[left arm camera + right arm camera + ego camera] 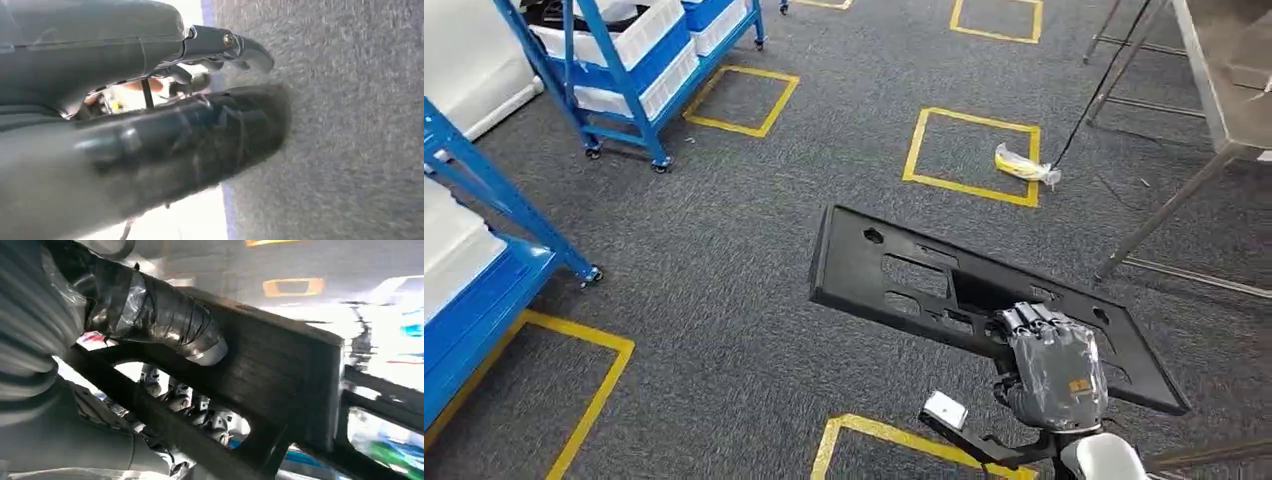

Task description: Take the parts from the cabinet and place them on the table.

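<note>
Fingers of the right hand grip the black panel, held above the grey carpet near the steel worktop. Left wrist view: the left hand is open and holds nothing. Right wrist view: the thumb presses the panel's face.

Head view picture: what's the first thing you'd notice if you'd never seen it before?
First comes the long black panel with cut-out holes, held above the grey carpet by the right hand low in the picture's right half. Next come the yellow tape squares on the floor, one with a small yellow packet at its corner. Blue wheeled racks with white bins stand at the upper left.
</note>
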